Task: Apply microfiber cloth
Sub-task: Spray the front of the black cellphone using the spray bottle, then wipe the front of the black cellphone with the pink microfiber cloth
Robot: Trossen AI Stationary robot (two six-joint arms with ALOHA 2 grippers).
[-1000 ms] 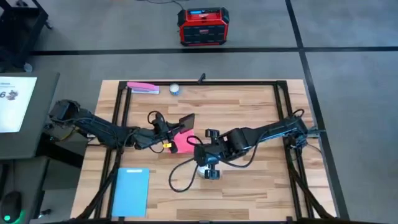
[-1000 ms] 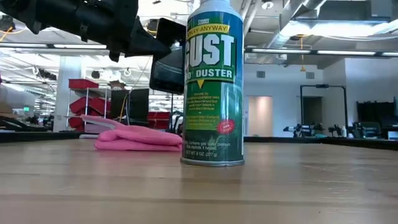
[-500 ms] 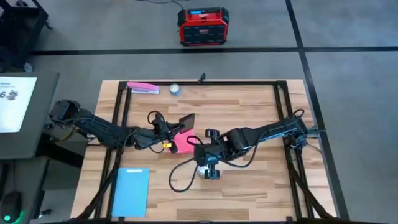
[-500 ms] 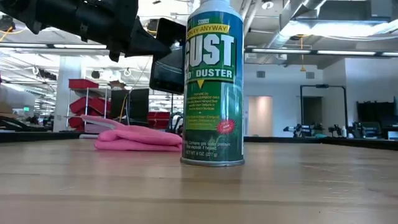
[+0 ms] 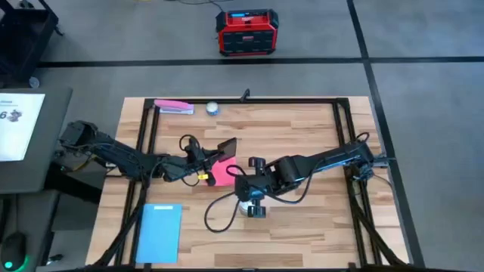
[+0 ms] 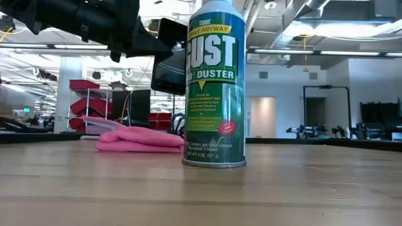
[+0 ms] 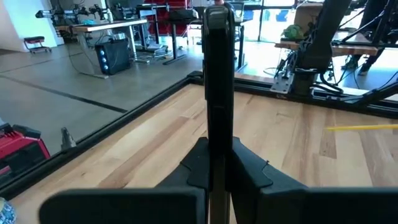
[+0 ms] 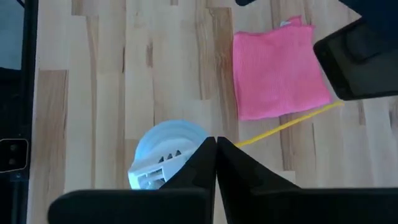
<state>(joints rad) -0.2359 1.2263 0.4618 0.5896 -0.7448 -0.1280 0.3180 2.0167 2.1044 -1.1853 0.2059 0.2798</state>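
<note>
At mid-table, your left gripper [image 5: 210,156] is clenching the black phone [image 7: 218,93] edge-on, raised above the wood. The microfiber cloth [image 8: 280,67] is lying flat on the table just beside and partly under it, untouched. Your right gripper [image 8: 215,147] is hovering over the duster can [image 6: 215,85], its fingers pressed together on nothing. You are judging the wipe not yet begun; next, you are needing the right gripper spread and moved across to the cloth.

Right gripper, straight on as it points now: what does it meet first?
Likely the duster can's cap, right beside the right gripper; otherwise bare table. Depth is unclear.
</note>
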